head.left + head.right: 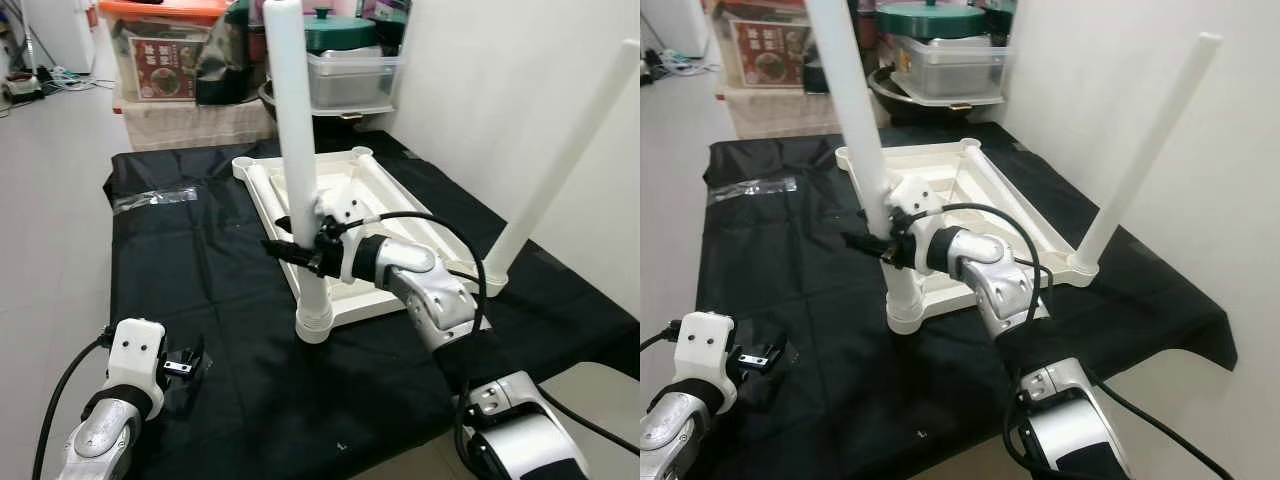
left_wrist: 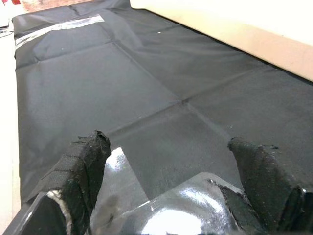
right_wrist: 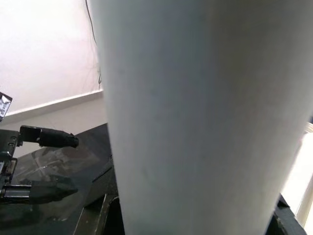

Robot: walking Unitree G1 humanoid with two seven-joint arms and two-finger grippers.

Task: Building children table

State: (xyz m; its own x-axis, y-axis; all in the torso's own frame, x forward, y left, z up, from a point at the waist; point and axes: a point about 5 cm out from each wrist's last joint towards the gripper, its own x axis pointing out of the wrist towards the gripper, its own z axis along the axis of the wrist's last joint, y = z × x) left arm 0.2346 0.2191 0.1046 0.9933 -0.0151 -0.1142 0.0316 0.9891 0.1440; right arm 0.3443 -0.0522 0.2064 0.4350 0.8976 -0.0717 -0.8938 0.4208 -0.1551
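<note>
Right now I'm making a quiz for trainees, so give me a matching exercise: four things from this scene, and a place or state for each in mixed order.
Things:
1. right gripper
2. left gripper
3. far table leg
4. clear plastic strip

States:
A. flat on the black cloth, far left
B. leaning, standing in a corner socket
C. closed around the near table leg
D. open, low over the cloth

Pairs: 1-C, 2-D, 3-B, 4-A

Right gripper (image 1: 878, 246): clamped on near leg (image 1: 862, 150), apparently.
Tabletop (image 1: 970, 185): upside down on black sheet (image 1: 820, 300).
Far leg (image 1: 1145, 150): tilted at the tabletop's right corner.
</note>
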